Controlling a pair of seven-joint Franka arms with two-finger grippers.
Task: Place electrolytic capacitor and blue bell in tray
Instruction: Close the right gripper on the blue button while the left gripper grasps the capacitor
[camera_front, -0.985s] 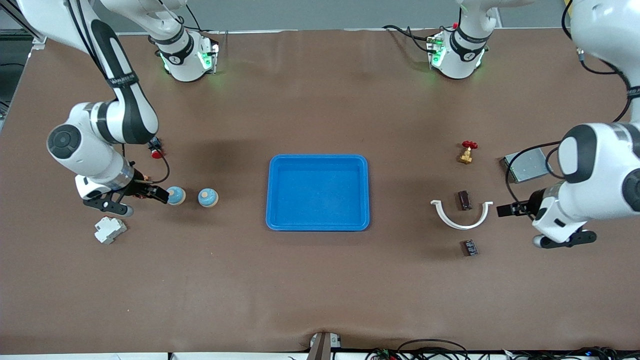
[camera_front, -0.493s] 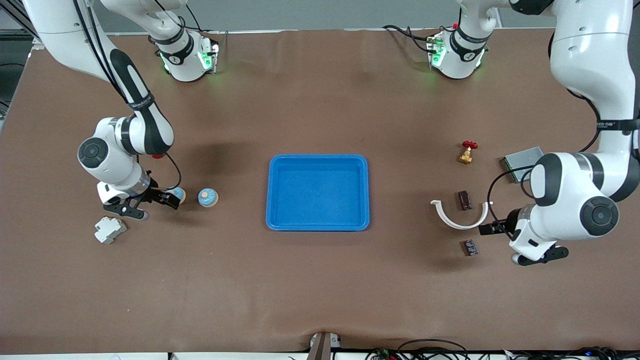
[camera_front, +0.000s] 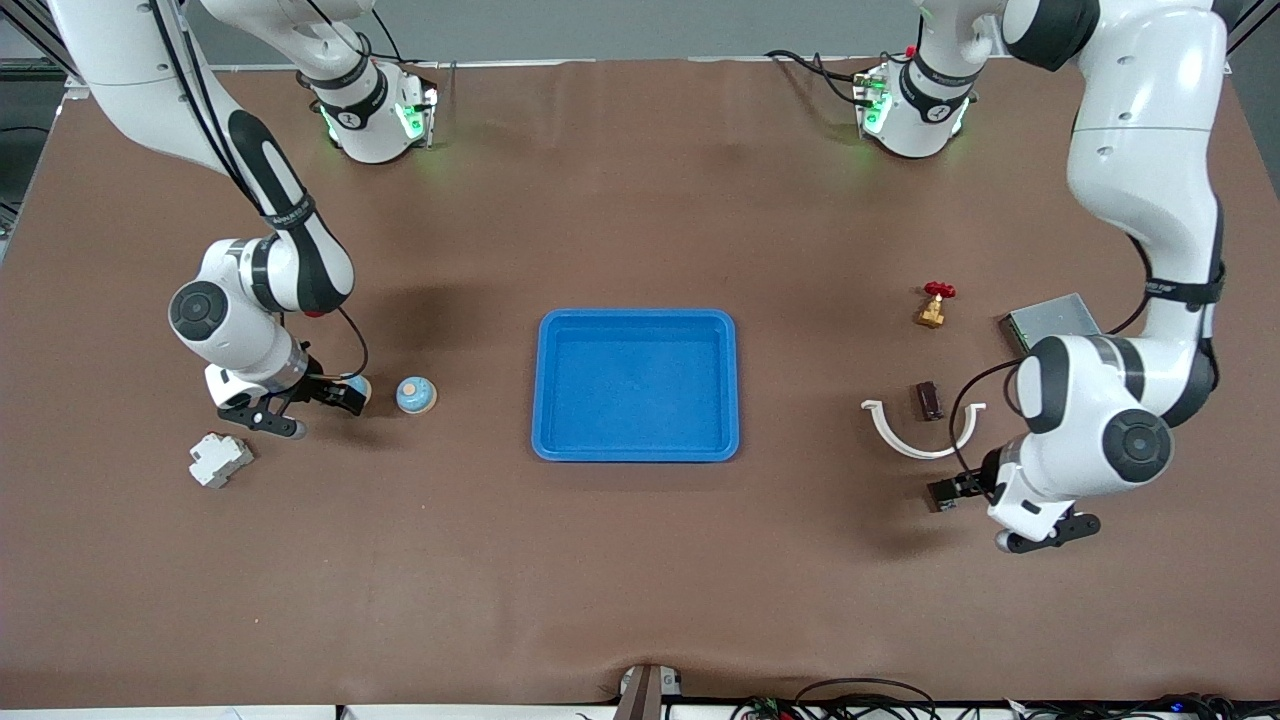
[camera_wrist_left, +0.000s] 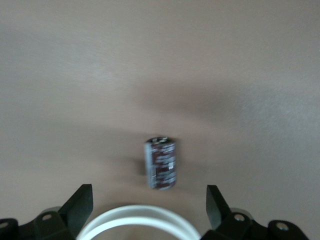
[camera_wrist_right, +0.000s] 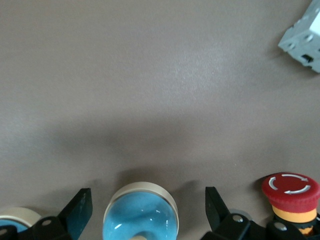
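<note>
The left gripper hangs with fingers spread wide and holding nothing, over the electrolytic capacitor lying between them on the table beside a white curved clip. The right gripper is equally wide apart and empty, one blue bell sitting between its fingers, a second bell just past them toward the blue tray, which sits mid-table.

A shallow bright-blue tray lies empty mid-tabletop. Two blue bells (round domes on pale bases) stand toward the right arm's end; a dark capacitor lies on its side toward the left arm's end.
</note>
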